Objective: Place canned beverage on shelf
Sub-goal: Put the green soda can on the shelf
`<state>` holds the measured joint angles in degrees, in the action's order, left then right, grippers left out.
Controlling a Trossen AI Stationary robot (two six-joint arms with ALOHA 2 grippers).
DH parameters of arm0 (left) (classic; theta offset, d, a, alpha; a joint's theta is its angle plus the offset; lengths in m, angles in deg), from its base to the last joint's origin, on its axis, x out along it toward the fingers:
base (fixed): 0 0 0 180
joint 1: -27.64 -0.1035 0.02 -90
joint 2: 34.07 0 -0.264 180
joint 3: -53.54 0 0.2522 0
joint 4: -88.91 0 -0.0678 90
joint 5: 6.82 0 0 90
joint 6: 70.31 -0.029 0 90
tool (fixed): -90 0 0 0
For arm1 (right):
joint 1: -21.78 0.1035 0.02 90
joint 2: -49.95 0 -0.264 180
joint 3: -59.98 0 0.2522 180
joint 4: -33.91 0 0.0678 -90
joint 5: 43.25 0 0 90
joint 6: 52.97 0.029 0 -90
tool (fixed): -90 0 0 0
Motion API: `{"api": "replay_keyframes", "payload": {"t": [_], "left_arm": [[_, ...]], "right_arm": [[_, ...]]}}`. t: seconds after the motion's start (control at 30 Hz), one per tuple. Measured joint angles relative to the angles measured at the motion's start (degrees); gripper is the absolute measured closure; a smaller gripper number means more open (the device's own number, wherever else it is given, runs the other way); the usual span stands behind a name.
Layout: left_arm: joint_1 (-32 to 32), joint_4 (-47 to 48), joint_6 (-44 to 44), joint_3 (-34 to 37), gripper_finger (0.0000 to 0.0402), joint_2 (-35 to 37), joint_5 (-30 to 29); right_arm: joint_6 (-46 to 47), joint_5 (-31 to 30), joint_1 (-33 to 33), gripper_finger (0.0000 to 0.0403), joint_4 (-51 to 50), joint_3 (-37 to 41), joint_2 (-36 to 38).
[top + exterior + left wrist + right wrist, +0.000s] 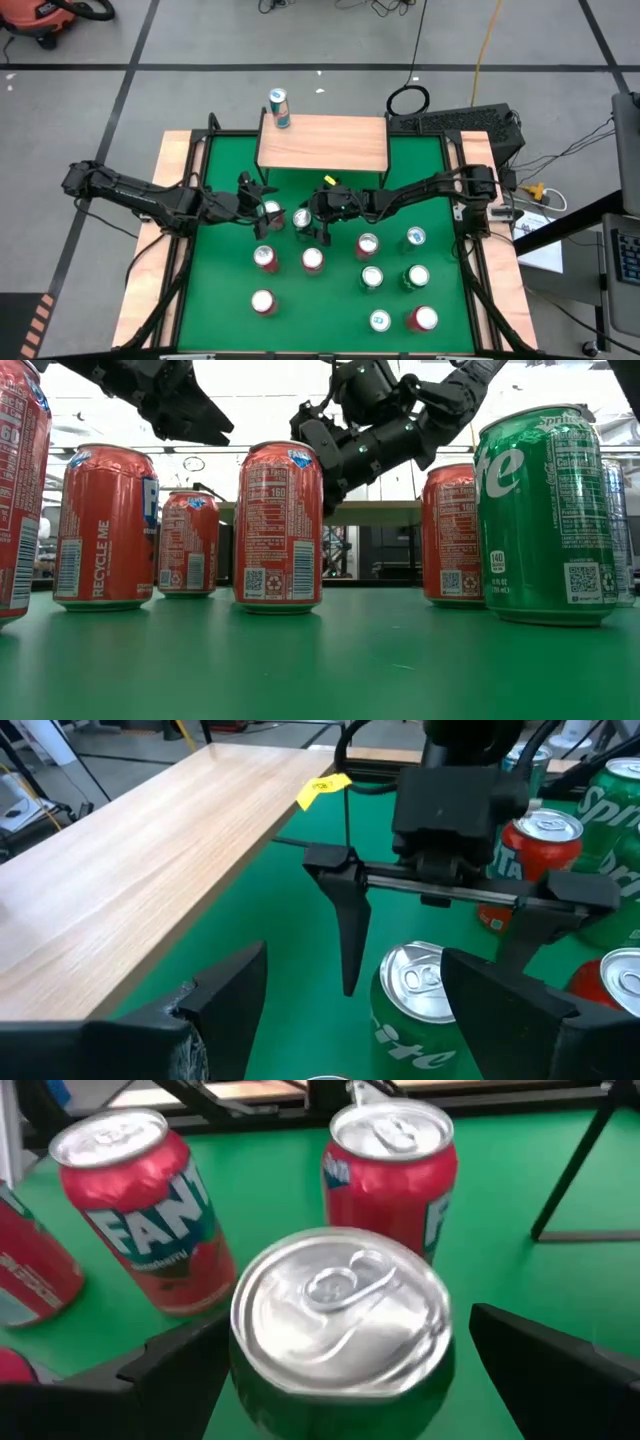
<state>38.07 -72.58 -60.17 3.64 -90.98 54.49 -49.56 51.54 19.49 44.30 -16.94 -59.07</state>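
Observation:
The shelf (322,143) stands at the far side of the green table, and one canned beverage (278,108) stands upright on its far left corner. A green can (340,1315) stands upright on the table in front of the shelf. My right gripper (345,1325) is open around it. It reaches in from the table's right, with one finger on each side of the can's top and a gap showing at the right finger. My left gripper (355,960) hangs open above the table just left of that can (418,990), with nothing between its fingers.
Several red and green cans stand upright across the green table (220,290). Two red cans (140,1210) (395,1165) stand just beyond the green one. A red can (270,210) stands under my left gripper. The shelf's thin black leg (575,1170) stands close by.

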Motion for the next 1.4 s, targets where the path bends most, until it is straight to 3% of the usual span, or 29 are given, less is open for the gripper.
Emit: {"api": "replay_keyframes", "payload": {"t": [0.13,0.4,0.63,0.73,1.23,1.4], "left_arm": [[0.0,0.0,0.0,0.0,0.0104,0.0,0.0],[0.0,-0.7,0.0,0.0,0.0104,0.0,-0.1],[0.0,-0.9,0.1,0.0,0.0104,0.0,-0.1],[0.3,-0.9,0.1,0.0,0.0104,-0.2,-0.1],[2.2,-8.2,-2.2,0.0,0.0104,-2.8,0.1],[2.9,-12.1,-3.0,0.0,0.0104,-4.4,3.4]], "right_arm": [[0.4,1.4,-0.3,0.0029,-0.3,0.0,-0.4],[0.2,1.4,-0.3,0.0111,0.0,0.0,-0.4],[0.0,1.5,-0.4,0.0110,0.2,0.0,-0.3],[-1.5,4.3,-0.4,0.0106,-0.3,0.2,0.8],[-12.9,14.0,-0.5,0.0109,-13.3,0.1,20.3],[-15.6,17.4,-1.4,0.0109,-14.5,0.1,23.6]]}}
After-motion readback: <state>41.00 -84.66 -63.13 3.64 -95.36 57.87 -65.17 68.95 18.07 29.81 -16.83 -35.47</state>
